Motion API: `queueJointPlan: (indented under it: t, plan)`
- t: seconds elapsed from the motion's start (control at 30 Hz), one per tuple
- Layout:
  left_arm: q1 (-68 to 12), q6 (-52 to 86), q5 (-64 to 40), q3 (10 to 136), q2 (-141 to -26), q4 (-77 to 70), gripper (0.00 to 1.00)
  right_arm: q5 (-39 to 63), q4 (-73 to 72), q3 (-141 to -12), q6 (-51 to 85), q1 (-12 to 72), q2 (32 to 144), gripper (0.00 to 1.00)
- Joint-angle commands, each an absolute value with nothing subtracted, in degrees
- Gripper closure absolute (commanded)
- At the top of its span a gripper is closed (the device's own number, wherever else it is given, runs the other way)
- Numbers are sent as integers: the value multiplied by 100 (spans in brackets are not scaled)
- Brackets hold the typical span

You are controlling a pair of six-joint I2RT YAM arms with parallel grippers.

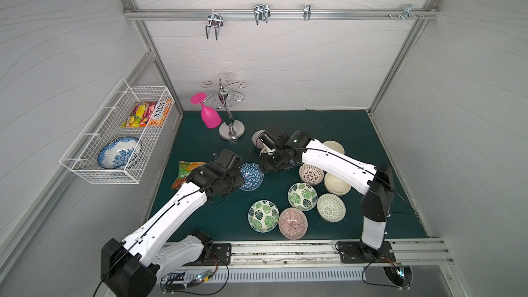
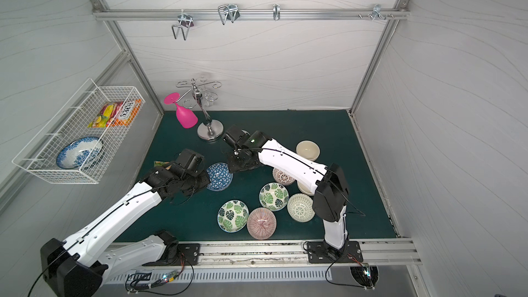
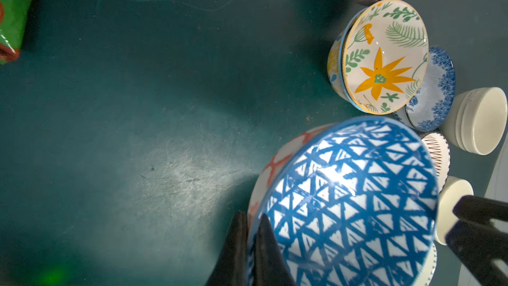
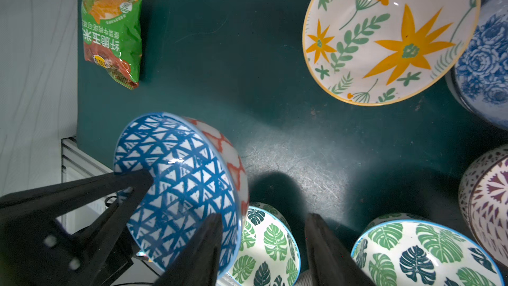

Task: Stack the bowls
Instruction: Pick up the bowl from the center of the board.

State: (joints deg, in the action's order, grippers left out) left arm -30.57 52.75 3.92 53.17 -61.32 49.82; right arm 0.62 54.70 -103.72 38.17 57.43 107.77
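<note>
— Saw the left hand (image 3: 252,217)?
— Yes. Found it pinched shut on the rim of the round blue bowl with white triangles inside and red shapes outside (image 4: 178,188), one finger inside the rim and one outside.
— Where?
— Held near the middle of the dark green desk (image 1: 200,218), tipped well over to one side. Could not tell whether any part touched the desk.
— And the right hand (image 4: 264,217)?
— Saw it with fingers (image 4: 206,248) apart and nothing between them, just beside that blue bowl.
— Spotted more bowls?
— Plenty. Found the white bowl with yellow flowers (image 3: 384,59) sitting inside a matching bowl (image 3: 334,61), close against a blue-and-white flowery dish (image 3: 431,89). Saw a green leaf bowl (image 1: 263,215) just beside a pink striped bowl (image 1: 293,222) at the front of the desk. Saw a second leaf bowl (image 1: 302,196) behind those, next to a white lattice bowl (image 1: 331,207). Found a second lattice bowl (image 1: 311,174) farther back, partly under the right arm (image 1: 337,161). Noticed a plain cream bowl (image 1: 333,148) far back on the right and a second cream bowl (image 1: 337,183) nearer.
— Anything else?
— Saw a crinkly green snack bag (image 4: 112,31) lying flat by the left edge of the desk.
</note>
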Motion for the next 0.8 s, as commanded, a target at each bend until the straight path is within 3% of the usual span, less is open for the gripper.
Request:
queueJointPlan:
  t: [0.0, 0.37, 0.57, 0.77]
  plan:
    - [-3185, 5335, 505, 5714, -6247, 4573, 100, -40, 5666, -10324, 3849, 5783, 10820, 49]
    - [-3411, 5272, 632, 6012, -6499, 4456, 100, -161, 5599, -10090, 3824, 5770, 10790, 59]
    - [-3487, 5291, 664, 5990, -6562, 4400, 100, -218, 5555, -10039, 3838, 5749, 10768, 73]
    - [-3509, 5216, 643, 6051, -6647, 4349, 100, -243, 5544, -9954, 3890, 5677, 10669, 95]
